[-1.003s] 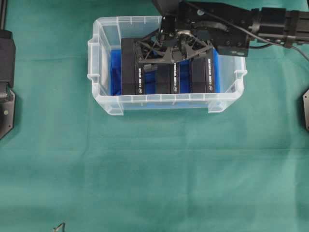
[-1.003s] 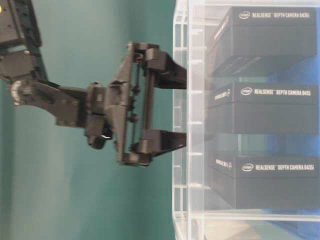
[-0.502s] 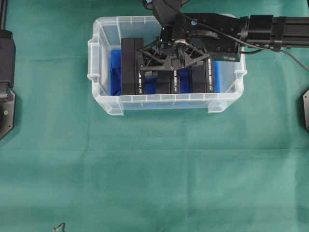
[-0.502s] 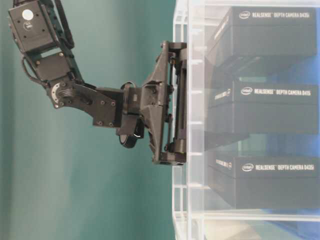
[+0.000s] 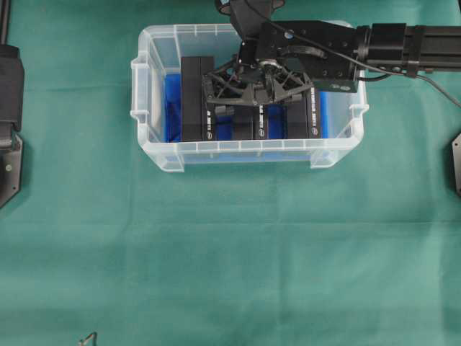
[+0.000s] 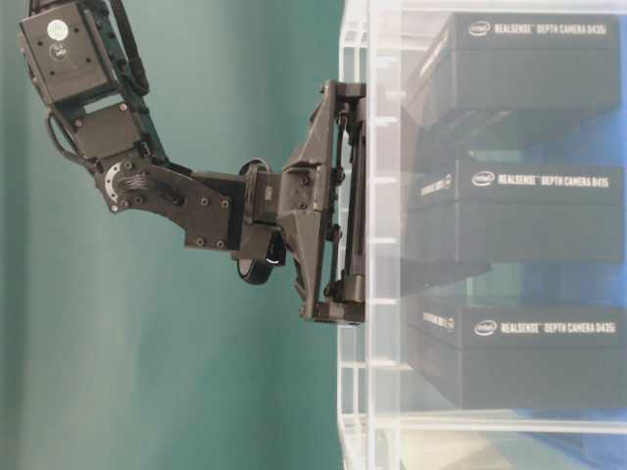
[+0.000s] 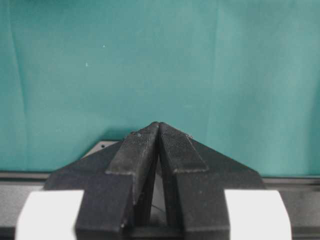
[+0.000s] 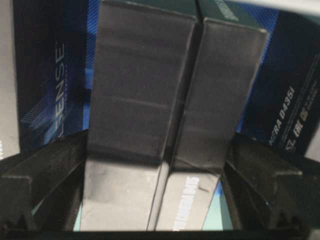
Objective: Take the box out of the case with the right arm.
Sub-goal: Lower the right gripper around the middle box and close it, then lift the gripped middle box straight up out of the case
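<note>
Three black boxes [image 5: 192,97] stand in one clear case [image 5: 148,79].

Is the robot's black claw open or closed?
Open. The right gripper has its jaws spread wide, one on each side of the box inside the case.

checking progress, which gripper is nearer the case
Right. The right gripper is down inside the case, jaws open astride the middle box. The left gripper is shut over bare cloth, away from it.

Green cloth [image 5: 230,252] covers whole table; faint creases; even light
</note>
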